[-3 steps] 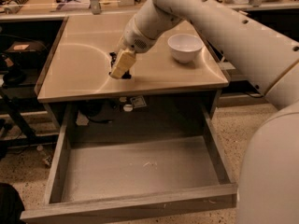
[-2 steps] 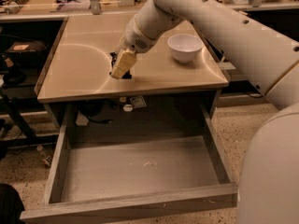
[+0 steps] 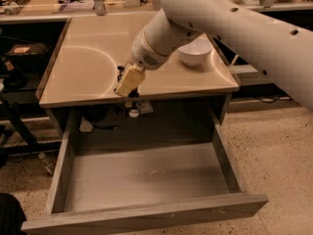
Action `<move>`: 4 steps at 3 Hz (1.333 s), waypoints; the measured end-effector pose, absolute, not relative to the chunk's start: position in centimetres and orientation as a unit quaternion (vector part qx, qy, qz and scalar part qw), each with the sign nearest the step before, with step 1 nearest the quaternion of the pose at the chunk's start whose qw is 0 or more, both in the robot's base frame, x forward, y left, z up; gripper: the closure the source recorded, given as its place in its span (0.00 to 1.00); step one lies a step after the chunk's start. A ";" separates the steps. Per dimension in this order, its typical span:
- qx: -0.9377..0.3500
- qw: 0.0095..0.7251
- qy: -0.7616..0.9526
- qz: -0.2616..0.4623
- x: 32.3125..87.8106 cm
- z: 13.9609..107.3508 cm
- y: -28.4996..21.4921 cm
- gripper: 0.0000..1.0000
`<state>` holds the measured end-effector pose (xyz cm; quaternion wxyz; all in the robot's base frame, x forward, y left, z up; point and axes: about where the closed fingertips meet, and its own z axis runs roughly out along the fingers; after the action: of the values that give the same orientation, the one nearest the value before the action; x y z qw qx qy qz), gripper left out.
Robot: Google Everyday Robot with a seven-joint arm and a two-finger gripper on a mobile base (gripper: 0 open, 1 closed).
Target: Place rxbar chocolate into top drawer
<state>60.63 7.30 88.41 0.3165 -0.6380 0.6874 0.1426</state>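
Gripper point(image 3: 128, 82) has shifted closer to the table point(image 3: 83, 67) front edge; grip state can't be told. Top drawer point(image 3: 146, 180) sits open below the table.

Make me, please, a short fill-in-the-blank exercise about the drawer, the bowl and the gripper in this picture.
1. The drawer under the table is pulled ___.
2. The bowl on the table is ___ in colour.
3. The gripper hangs over the table's ___ edge, just above the drawer.

Missing words: open; white; front.
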 end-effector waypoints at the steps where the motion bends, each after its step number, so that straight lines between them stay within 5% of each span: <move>1: -0.610 0.314 0.712 0.146 55.8 88.2 6.5 1.00; 2: -0.580 0.296 0.743 0.154 51.5 86.8 5.4 1.00; 4: -0.582 0.290 0.744 0.153 51.1 86.2 5.3 1.00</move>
<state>51.11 5.33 86.18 0.2899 -0.5821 0.7440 0.1533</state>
